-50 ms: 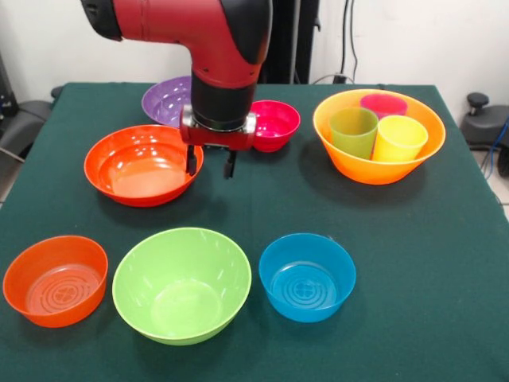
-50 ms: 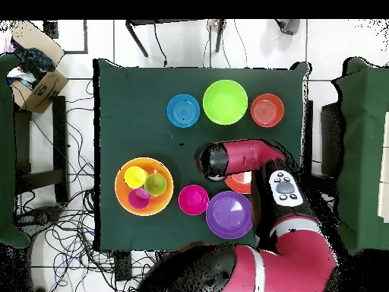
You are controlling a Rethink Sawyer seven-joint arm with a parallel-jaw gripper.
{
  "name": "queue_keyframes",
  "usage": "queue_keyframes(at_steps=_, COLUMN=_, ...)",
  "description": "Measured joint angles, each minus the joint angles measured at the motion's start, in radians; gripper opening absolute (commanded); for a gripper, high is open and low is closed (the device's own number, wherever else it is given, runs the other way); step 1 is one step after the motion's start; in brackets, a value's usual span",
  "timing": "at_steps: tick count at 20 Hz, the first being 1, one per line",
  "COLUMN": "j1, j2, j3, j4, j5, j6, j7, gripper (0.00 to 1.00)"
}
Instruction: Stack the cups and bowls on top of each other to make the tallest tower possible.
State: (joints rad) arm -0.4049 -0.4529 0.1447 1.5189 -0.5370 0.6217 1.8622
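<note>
Cups are standing together inside the big orange bowl [image 1: 380,163] at the right of the front view: the green cup [image 1: 353,131], the yellow cup [image 1: 398,138] and a third, magenta-pink one [image 1: 383,103] behind them, all upright and touching or nearly touching one another. That bowl is sitting well apart from the gripper [image 1: 210,163], off to its right in this view.

The gripper is hanging from the red and black arm [image 1: 215,48] with its two dark fingers [image 1: 192,159] pointing down and a moderate gap showing between them, nothing held. It is hovering just over the right rim of the wide red-orange bowl [image 1: 143,165], which is the nearest piece to it. Behind the arm the purple bowl [image 1: 165,101] is partly hidden, and the small pink bowl [image 1: 275,123] is sitting just to the right of the wrist.

Along the front edge of the dark green table [image 1: 429,263] three more bowls are lying in a row, each standing alone and open side up: the small orange bowl [image 1: 55,280], the big lime green bowl [image 1: 182,285] and the small blue bowl [image 1: 307,277]. All three are lying well in front of the gripper.

From overhead, the arm is covering most of the red-orange bowl. No brand, label or readable writing is showing on any piece.
</note>
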Motion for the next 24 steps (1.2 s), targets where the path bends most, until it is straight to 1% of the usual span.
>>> queue_keyframes(at_steps=5, j1=0.043, j2=0.037, j3=-0.047, j4=-0.037, j5=-0.016, j6=0.0, j7=0.0, gripper=1.0)
queue_keyframes(at_steps=9, j1=0.093, j2=0.08, j3=-0.112, j4=-0.076, j5=-0.018, j6=0.0, j7=0.0, gripper=1.0)
queue_keyframes(at_steps=16, j1=0.129, j2=0.11, j3=-0.174, j4=-0.101, j5=-0.017, j6=0.0, j7=0.0, gripper=1.0)
queue_keyframes(at_steps=17, j1=0.134, j2=0.115, j3=-0.184, j4=-0.105, j5=-0.017, j6=0.0, j7=0.0, gripper=0.0)
queue_keyframes(at_steps=24, j1=0.163, j2=0.121, j3=-0.241, j4=-0.127, j5=-0.017, j6=0.0, j7=0.0, gripper=0.0)
